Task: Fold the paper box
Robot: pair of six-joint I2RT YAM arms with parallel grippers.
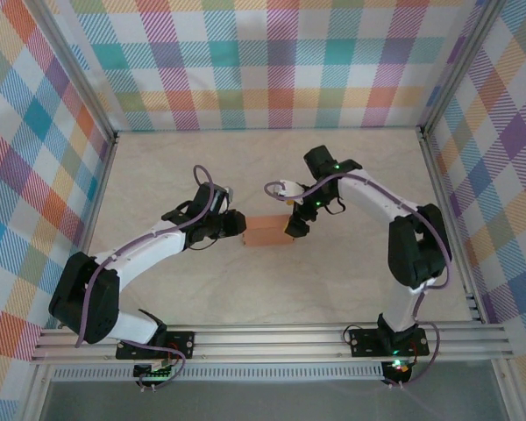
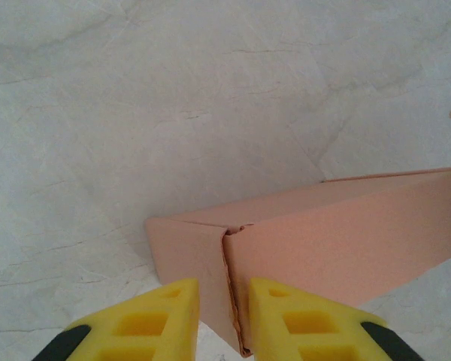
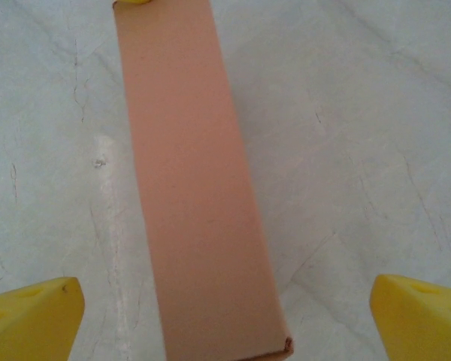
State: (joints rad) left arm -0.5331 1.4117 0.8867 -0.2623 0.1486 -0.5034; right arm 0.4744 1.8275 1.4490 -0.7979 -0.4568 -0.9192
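Note:
The paper box [image 1: 267, 233] is a closed salmon-orange rectangular box lying flat in the middle of the table. My left gripper [image 1: 234, 224] is at its left end. In the left wrist view its yellow fingers [image 2: 154, 320] stand a narrow gap apart, and the corner seam of the paper box [image 2: 346, 241] lies in that gap; contact is unclear. My right gripper [image 1: 295, 227] is at the right end. In the right wrist view the right gripper [image 3: 225, 320] is wide open, straddling the paper box [image 3: 195, 188], with both fingers well clear of its sides.
The pale marbled tabletop [image 1: 359, 281] stretches around the box on all sides. Plaid walls [image 1: 263, 61] close off the back and both sides. An aluminium rail [image 1: 272, 338] runs along the near edge by the arm bases.

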